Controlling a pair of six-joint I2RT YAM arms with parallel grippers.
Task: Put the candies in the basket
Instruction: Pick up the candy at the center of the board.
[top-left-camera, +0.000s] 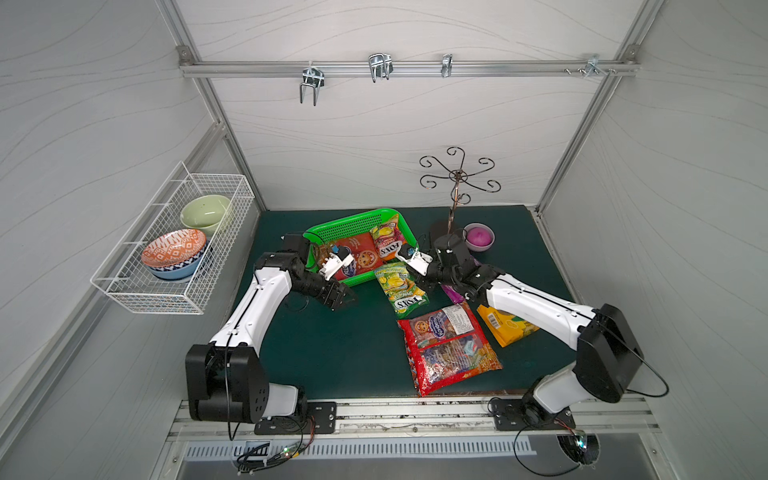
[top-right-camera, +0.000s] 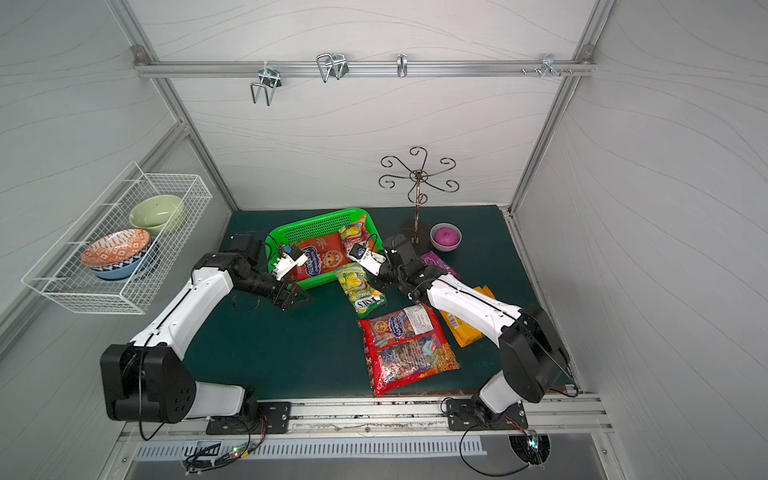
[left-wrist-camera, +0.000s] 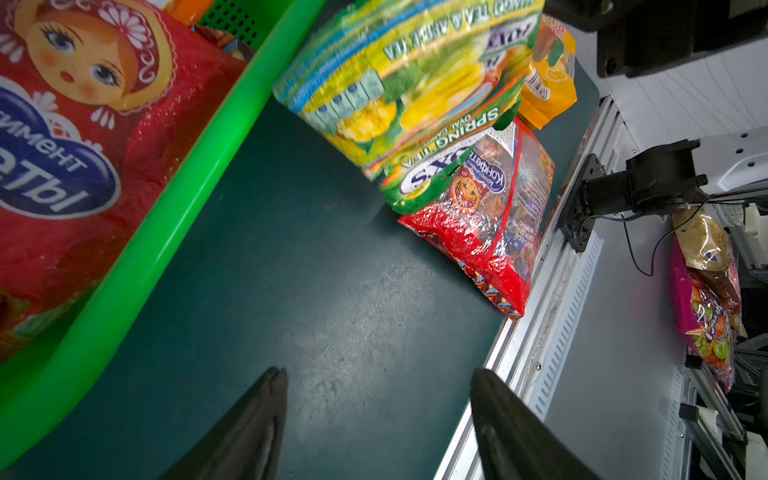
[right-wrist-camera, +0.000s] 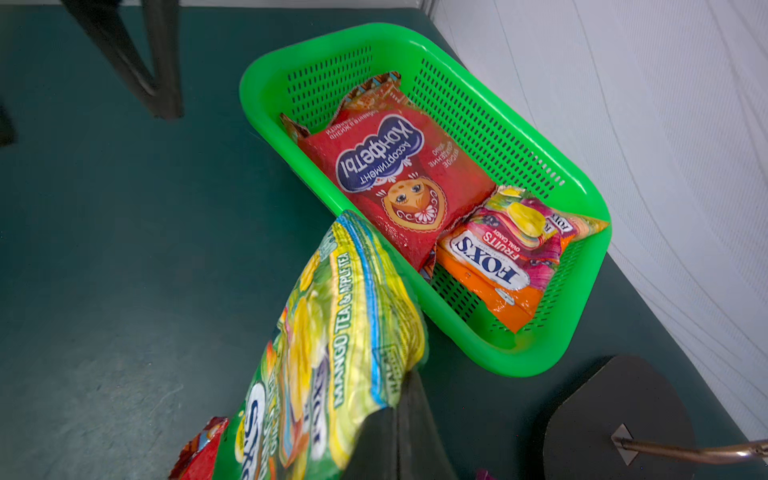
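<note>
Dark green tabletop (top-left-camera: 332, 353) with a bright green mesh basket (right-wrist-camera: 457, 45) near the back wall. One large red bag (right-wrist-camera: 395, 174), printed "Ассортимент Конфеты" with a doll's face, lies in the basket. A second large red bag (top-left-camera: 449, 349) lies on the tabletop nearer the front. The right fingers (right-wrist-camera: 399, 424) pinch a green bag (right-wrist-camera: 345, 332) reading "FOX'S" and "Mango Tea & Apple Tea", just outside the basket's rim. An orange bag (right-wrist-camera: 507, 257), "FOX'S Fruits Oval Candy", lies in the basket. A yellow-orange bag (top-left-camera: 505, 328) and a purple bag (top-right-camera: 440, 264) lie partly under the right arm. The left fingers (left-wrist-camera: 249, 428) are spread over bare tabletop beside the basket.
</note>
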